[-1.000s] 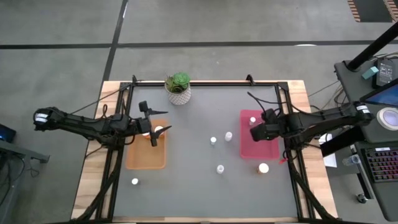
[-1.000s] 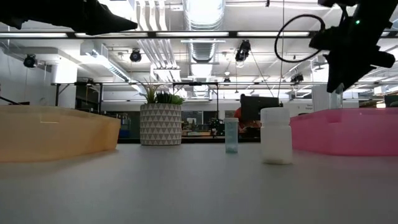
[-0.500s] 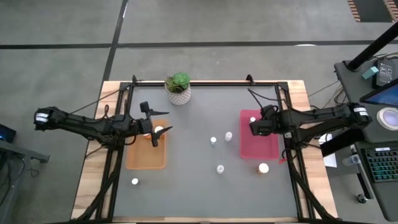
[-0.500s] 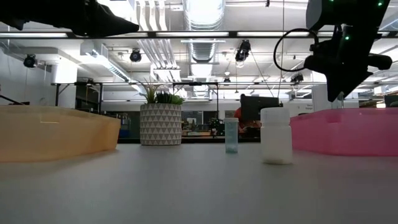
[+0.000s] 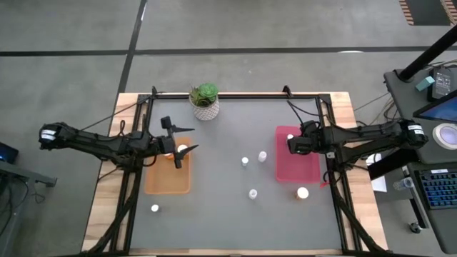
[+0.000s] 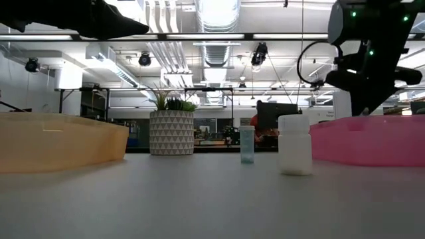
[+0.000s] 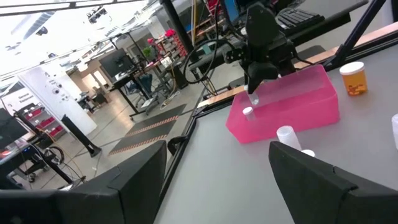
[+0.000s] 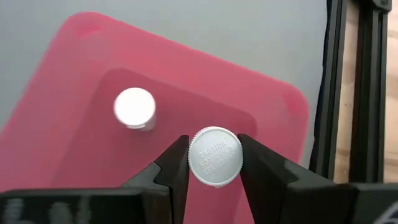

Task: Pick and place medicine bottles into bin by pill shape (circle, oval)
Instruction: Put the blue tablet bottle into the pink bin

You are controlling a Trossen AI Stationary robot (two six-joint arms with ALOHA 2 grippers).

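My right gripper [image 5: 293, 145] hangs over the pink bin [image 5: 308, 168], shut on a white-capped medicine bottle [image 8: 215, 157]. Another bottle [image 8: 135, 107] stands inside that bin. My left gripper [image 5: 178, 145] waits open and level above the orange bin [image 5: 168, 178], where a white cap [image 5: 183, 150] shows below it. More bottles stand upright on the grey mat: two small ones [image 5: 245, 161] [image 5: 262, 155] mid-table, one [image 5: 253, 193] nearer, a wider one [image 5: 303, 193] by the pink bin's near end, and one [image 5: 155, 208] near left. My right gripper pinches the bottle's round white cap [image 8: 215, 157] by its sides between the two fingers [image 8: 177, 163]. The fingers slant down from above. The bottle hangs below them [image 7: 254, 98], upright and lifted clear over the pink bin.
A potted green plant [image 5: 205, 100] stands at the far edge. Black frame rails [image 5: 334, 193] run along the table's left and right sides. Open grey mat [image 5: 221, 221] lies between the bins and toward the near edge.
My right gripper has swung a little toward the table's far edge and sunk lower over the pink bin, tipping further downward, with the bottle still between its fingers.
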